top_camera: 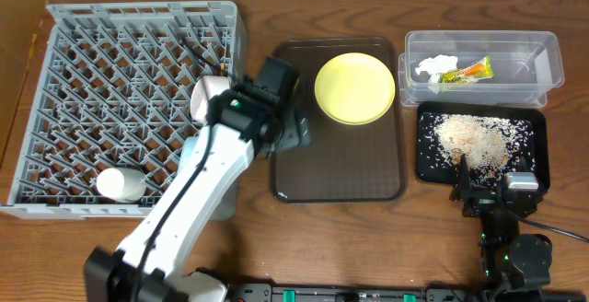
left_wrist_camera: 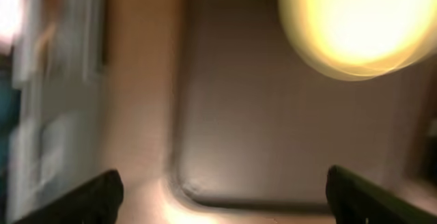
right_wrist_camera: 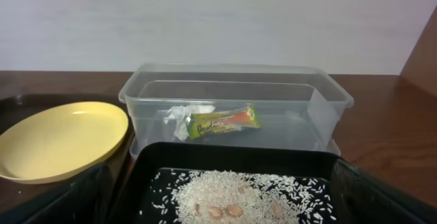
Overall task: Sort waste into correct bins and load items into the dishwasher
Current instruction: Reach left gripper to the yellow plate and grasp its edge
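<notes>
Item 1: yellow plate (top_camera: pixel 354 87). Round and shallow, it lies flat and right way up at the far end of the brown serving tray (top_camera: pixel 336 178), near the clear tub (top_camera: pixel 543 63). It is probably stiff, light and slick. Lying flat, it offers only its raised rim, so its near-left edge looks the best hold, with 1 finger over and 1 under.

Item 2: left gripper (left_wrist_camera: pixel 224 183). It is above the tray's left part, between dish rack (top_camera: pixel 92 81) and plate, with fingers spread wide and nothing between them. Its wrist view is blurred.

Item 3: right gripper (right_wrist_camera: pixel 222 197). It is at the black tray's (top_camera: pixel 538 145) near edge, fingers wide apart and empty.

Item 4: the rack holds 2 white cups, 1 in its near part and 1 at its right side.

Item 5: the tub holds 1 tissue (top_camera: pixel 434 64) and 1 wrapper (top_camera: pixel 467 71). The black tray carries rice (top_camera: pixel 474 139).
</notes>
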### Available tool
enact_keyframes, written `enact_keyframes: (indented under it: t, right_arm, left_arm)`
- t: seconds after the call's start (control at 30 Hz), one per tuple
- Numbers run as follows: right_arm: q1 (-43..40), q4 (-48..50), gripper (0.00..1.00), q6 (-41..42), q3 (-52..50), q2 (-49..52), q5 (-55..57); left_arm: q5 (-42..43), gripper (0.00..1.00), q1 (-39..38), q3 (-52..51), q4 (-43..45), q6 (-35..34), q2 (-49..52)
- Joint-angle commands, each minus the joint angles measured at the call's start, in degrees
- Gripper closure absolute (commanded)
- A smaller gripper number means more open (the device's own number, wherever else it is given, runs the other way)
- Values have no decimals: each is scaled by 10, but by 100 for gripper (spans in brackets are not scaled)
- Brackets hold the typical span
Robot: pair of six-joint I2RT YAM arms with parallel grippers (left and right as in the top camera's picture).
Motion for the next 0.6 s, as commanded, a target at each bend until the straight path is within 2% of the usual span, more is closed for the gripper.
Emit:
enact_keyframes:
  t: [0.0,0.1,0.13,0.37,0.5,0.57]
  right_arm:
    - [-14,-2,1,6,-1,-2,0]
    - [-14,-2,1,6,-1,-2,0]
    - [-14,-2,1,6,-1,-2,0]
    - [-14,-2,1,6,-1,-2,0]
    - [-14,-2,1,6,-1,-2,0]
    - [-14,-2,1,6,-1,-2,0]
  left_arm:
    - [76,9,-2,13,82,58,-12]
    - [88,10,-2,13,166,80,19]
    - [114,13,2,16,190,94,50]
    - [201,16,33,85,196,104,233]
    - [203,15,46,90,229,61,291]
    - [237,21,59,90,243,47,331]
